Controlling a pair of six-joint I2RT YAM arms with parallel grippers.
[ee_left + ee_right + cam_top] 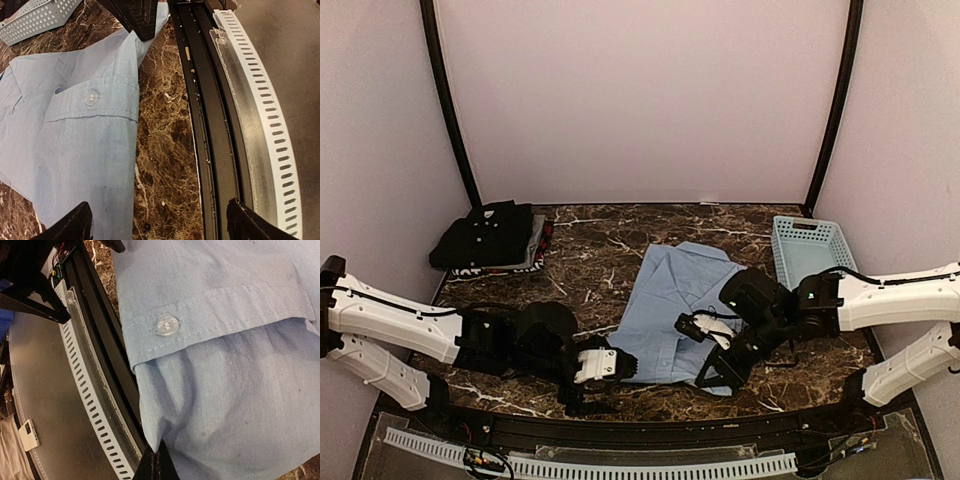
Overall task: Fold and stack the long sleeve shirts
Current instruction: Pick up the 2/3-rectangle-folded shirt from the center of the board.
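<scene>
The right pincer (156, 465) is pinched shut on the near edge of the light blue shirt (225, 365), which spreads ahead of it on the desk (600, 250). The left pincer (160, 227) gapes wide, empty, that shirt's buttoned cuff just ahead. The black shirt (485, 235) lies folded far beyond, leftward.

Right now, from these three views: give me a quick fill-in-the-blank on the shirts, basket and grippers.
1. The left gripper has its jaws ____.
2. The right gripper is ____ on the blue shirt.
3. In the top view, the black shirt lies folded at the far ____.
4. In the top view, the basket stands to the ____ of the blue shirt.
Missing words: open; shut; left; right.
</scene>
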